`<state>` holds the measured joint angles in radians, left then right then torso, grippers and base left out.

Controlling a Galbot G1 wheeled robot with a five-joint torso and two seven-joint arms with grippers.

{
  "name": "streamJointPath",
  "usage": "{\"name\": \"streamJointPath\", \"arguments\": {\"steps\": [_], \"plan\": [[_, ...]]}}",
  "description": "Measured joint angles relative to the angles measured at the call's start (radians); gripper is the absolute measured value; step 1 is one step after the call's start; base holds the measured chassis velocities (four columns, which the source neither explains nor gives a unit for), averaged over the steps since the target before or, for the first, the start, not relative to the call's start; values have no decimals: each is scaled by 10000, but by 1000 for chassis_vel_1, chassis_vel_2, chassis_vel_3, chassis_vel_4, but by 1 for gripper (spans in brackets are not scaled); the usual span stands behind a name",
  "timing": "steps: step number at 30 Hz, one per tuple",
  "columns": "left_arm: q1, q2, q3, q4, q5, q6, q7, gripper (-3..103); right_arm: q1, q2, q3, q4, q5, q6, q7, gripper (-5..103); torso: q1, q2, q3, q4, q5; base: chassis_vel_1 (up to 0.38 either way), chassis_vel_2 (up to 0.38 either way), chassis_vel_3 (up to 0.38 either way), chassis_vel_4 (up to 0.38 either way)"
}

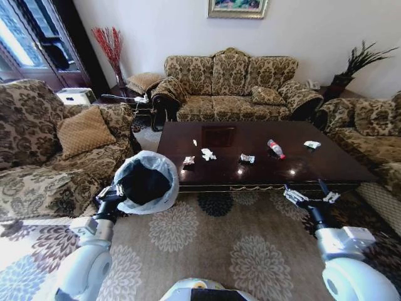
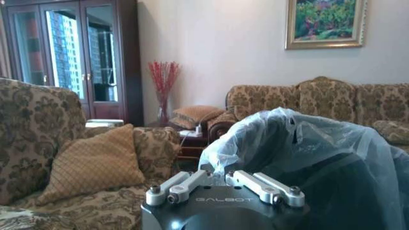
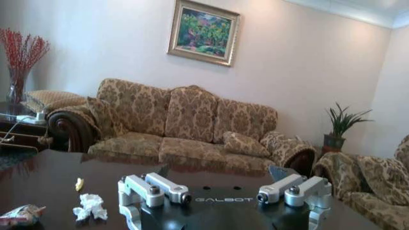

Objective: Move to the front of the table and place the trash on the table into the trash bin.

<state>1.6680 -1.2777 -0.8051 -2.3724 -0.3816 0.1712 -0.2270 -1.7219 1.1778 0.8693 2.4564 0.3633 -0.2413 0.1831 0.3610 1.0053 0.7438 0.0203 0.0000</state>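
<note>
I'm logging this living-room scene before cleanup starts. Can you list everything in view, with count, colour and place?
table: one, dark brown, ahead of the robot
trash: six scraps on the table; white paper, small white bit, shiny wrapper, wrapper, clear bottle with red label, pale scrap at far right
trash bin: one, black with pale bag, held off the floor at the table's left front corner
sofas: three, brown floral, around the table
cushion: one, tan, left sofa
painting: one, far wall
left tool: at the bin's rim
right tool: open, before the table's front edge
</note>
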Motion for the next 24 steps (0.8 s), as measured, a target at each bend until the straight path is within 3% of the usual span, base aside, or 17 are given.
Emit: {"name": "streamJointPath", "arguments": {"steps": [16, 24], "plan": [[56, -138, 221, -134, 28, 100, -157, 3, 56, -12, 1, -172, 101, -202, 0, 100, -1, 0, -1, 0, 1, 0, 0, 0, 0], [123, -127, 225, -191, 42, 73, -86, 3, 42, 15, -78, -200, 70, -209, -131, 100, -4, 1, -2, -1, 0, -121, 102, 108, -120]]}}
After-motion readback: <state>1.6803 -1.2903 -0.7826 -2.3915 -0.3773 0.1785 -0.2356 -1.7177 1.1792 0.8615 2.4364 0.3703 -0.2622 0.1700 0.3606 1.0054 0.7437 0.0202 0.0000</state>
